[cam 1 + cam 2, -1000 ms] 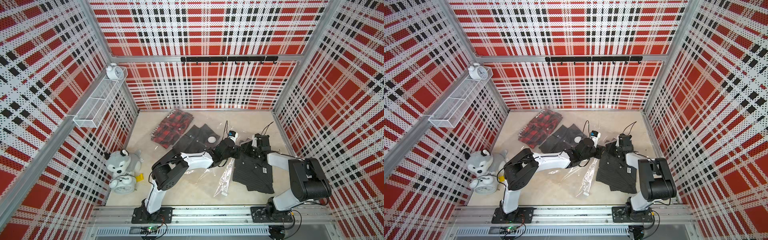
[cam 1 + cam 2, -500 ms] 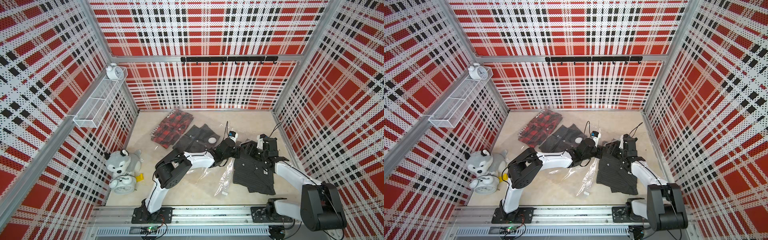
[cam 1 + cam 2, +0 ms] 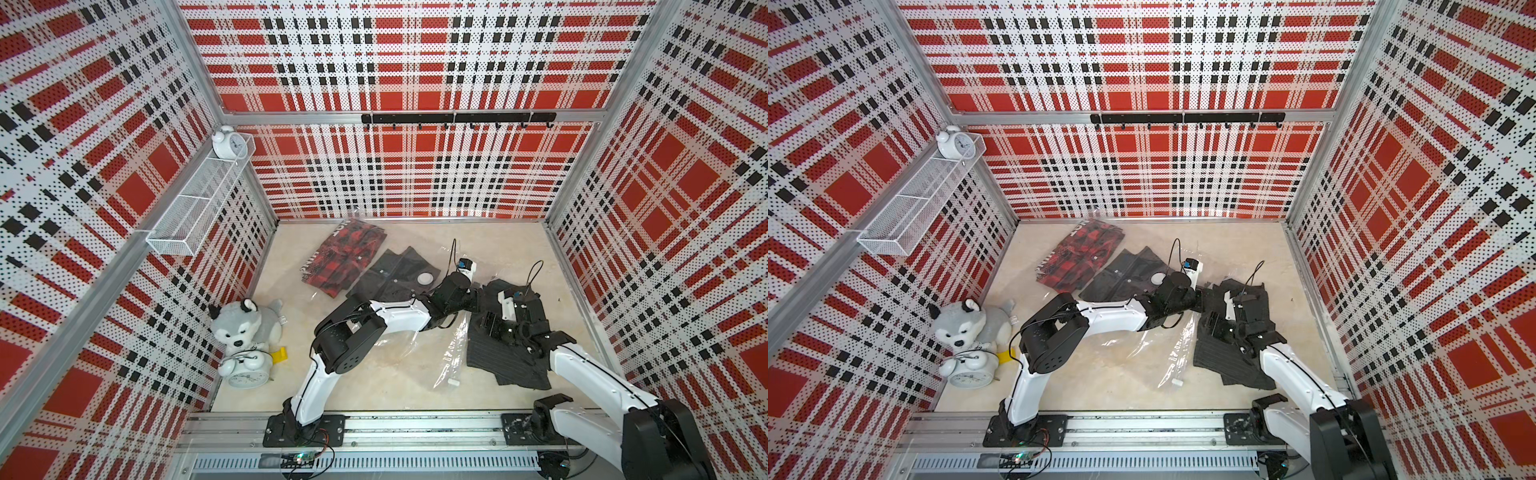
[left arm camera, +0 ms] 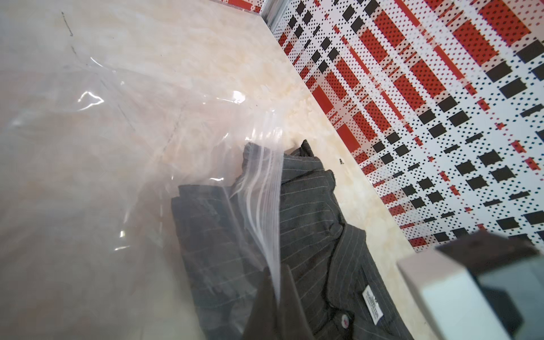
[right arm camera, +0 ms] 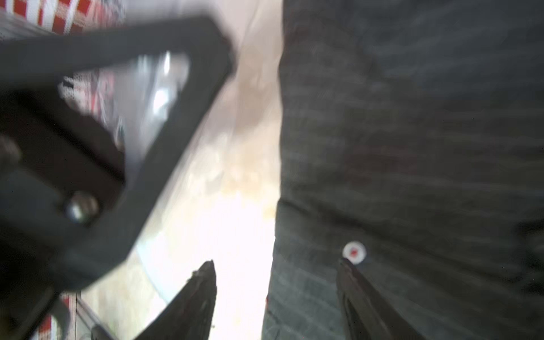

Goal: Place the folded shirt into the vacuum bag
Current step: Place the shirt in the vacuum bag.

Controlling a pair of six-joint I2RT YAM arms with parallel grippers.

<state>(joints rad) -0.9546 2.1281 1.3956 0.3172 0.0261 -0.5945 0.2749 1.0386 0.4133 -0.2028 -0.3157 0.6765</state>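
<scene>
The vacuum bag [image 3: 409, 353] [image 3: 1138, 353] lies clear and crinkled across the middle of the table, with its round white valve [image 3: 427, 277] and white slider clip [image 3: 454, 383]. The folded shirt [image 3: 509, 361] [image 3: 1229, 361], dark with thin stripes, lies at the bag's right side. In the left wrist view one corner of the shirt [image 4: 318, 223] reaches under the bag's zip strip [image 4: 265, 188]. My left gripper [image 3: 478, 300] [image 4: 276, 284] is shut on that zip strip. My right gripper [image 3: 490, 324] [image 5: 276, 265] is open over the shirt's [image 5: 412, 147] edge, holding nothing.
A red plaid garment [image 3: 345, 259] and a dark one [image 3: 395, 276] lie under the clear plastic at the bag's far end. A plush husky [image 3: 245, 322], an alarm clock [image 3: 248, 372] and a yellow piece [image 3: 279, 355] sit at the front left. A wire shelf [image 3: 199, 203] hangs on the left wall.
My right gripper has opened, let go of the shirt and drawn back toward the front, its arm swinging out to the right. The left gripper keeps its hold on the bag.
</scene>
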